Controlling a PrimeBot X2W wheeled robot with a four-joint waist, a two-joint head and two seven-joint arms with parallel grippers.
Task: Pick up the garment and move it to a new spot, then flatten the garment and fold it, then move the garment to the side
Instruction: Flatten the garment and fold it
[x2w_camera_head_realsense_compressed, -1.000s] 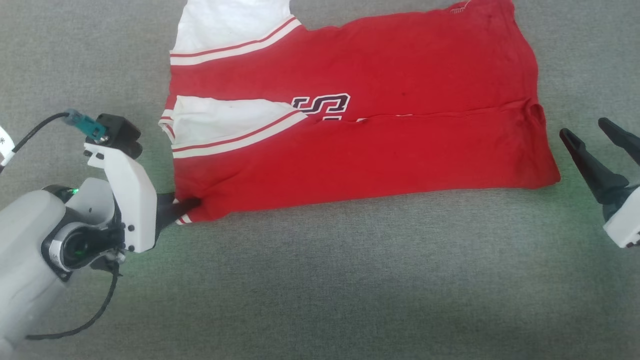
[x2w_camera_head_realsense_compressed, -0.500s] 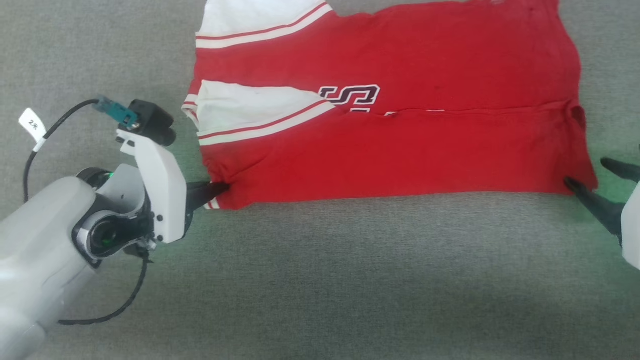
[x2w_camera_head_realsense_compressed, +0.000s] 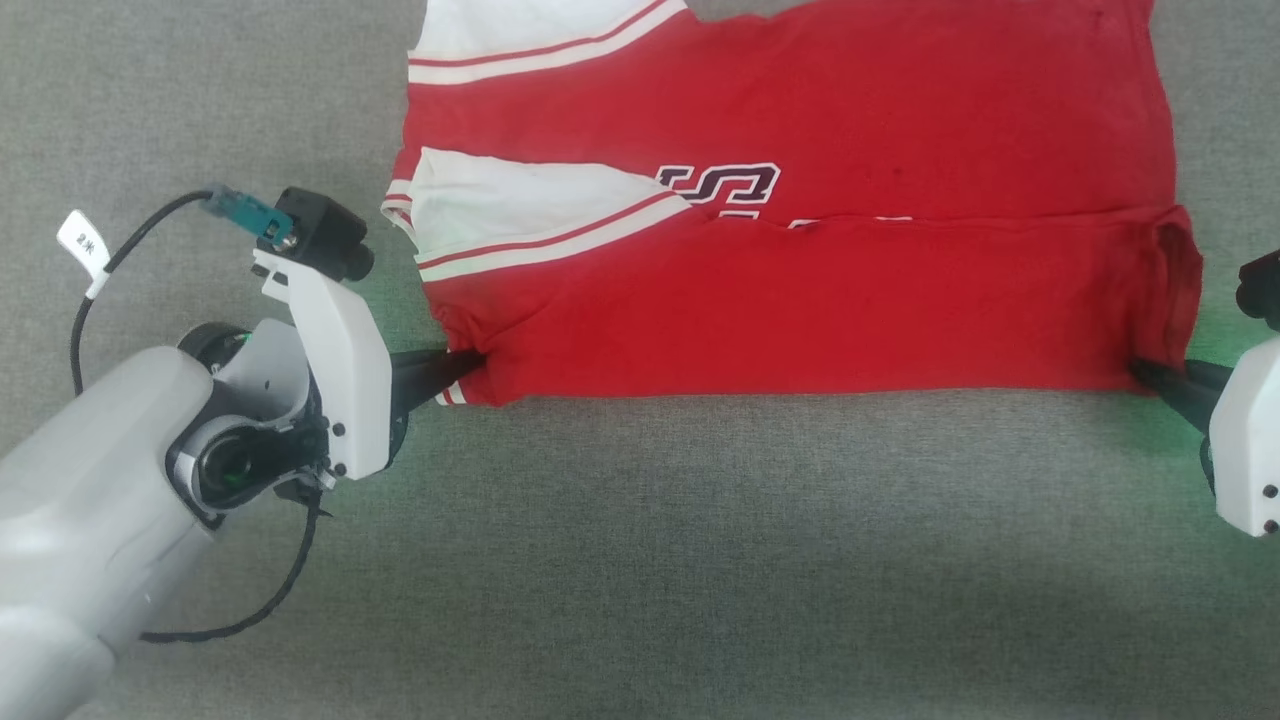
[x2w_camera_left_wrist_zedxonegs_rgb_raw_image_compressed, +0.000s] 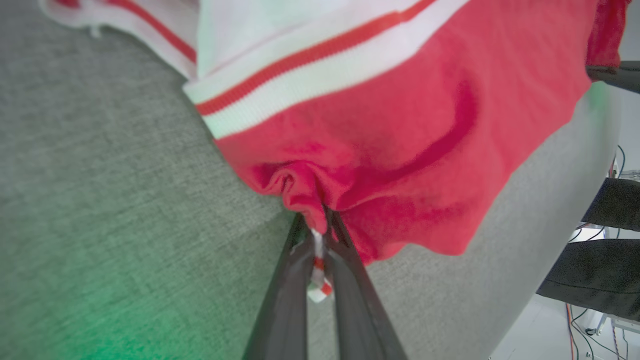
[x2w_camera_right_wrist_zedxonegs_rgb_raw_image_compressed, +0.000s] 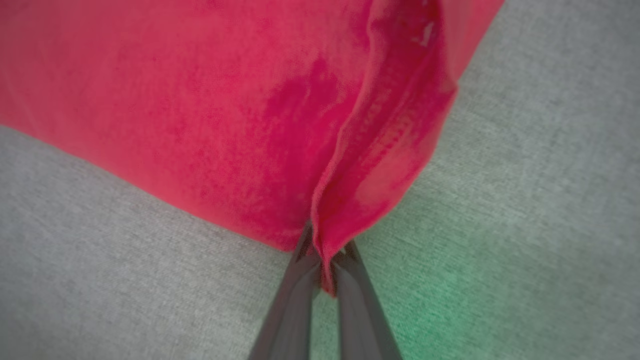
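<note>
Head view: the soft red cloth garment (x2w_camera_head_realsense_compressed: 800, 300) with white panels and striped trim lies flat on the grey cloth surface (x2w_camera_head_realsense_compressed: 650, 560). Its long side runs left to right, with the white panels toward the robot's left. A second ago the right gripper (x2w_camera_head_realsense_compressed: 1145, 374) was wide and off the cloth. Now it pinches the near right corner. The left gripper (x2w_camera_head_realsense_compressed: 468, 364) pinches the near left corner, so a fold can likely start.

Left wrist view: its fingers (x2w_camera_left_wrist_zedxonegs_rgb_raw_image_compressed: 285, 300) squeeze bunched red cloth and striped trim.

Right wrist view: its fingers (x2w_camera_right_wrist_zedxonegs_rgb_raw_image_compressed: 290, 310) squeeze a red fold.
</note>
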